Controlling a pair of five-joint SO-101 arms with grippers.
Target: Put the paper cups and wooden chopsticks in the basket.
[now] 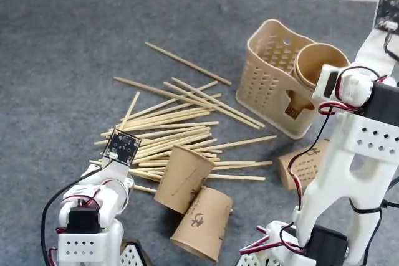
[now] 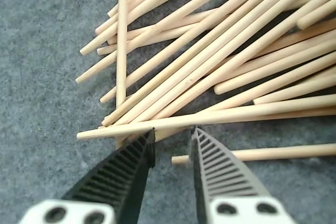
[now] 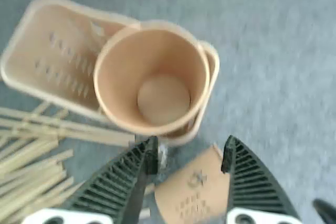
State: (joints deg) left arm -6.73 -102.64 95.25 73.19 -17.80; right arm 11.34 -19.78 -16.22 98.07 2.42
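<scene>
Many wooden chopsticks point(image 1: 174, 132) lie scattered across the grey mat. The beige basket point(image 1: 271, 76) stands at the back right with one paper cup point(image 1: 319, 61) upright in it. Two paper cups point(image 1: 184, 179) point(image 1: 202, 223) lie on their sides near the front, and a third cup point(image 1: 302, 163) lies beside the right arm. My left gripper point(image 2: 173, 139) is open a little, low over the edge of the chopstick pile point(image 2: 220, 77), its tips at a crosswise stick point(image 2: 236, 113). My right gripper point(image 3: 190, 148) hangs open above the lying cup point(image 3: 194, 192), just short of the basket point(image 3: 47, 51) and its cup point(image 3: 157, 77).
The left arm's base point(image 1: 81, 228) stands at the front left and the right arm's white body point(image 1: 349, 172) rises at the front right, close to the basket. Bare grey mat point(image 1: 62, 60) stretches over the back left.
</scene>
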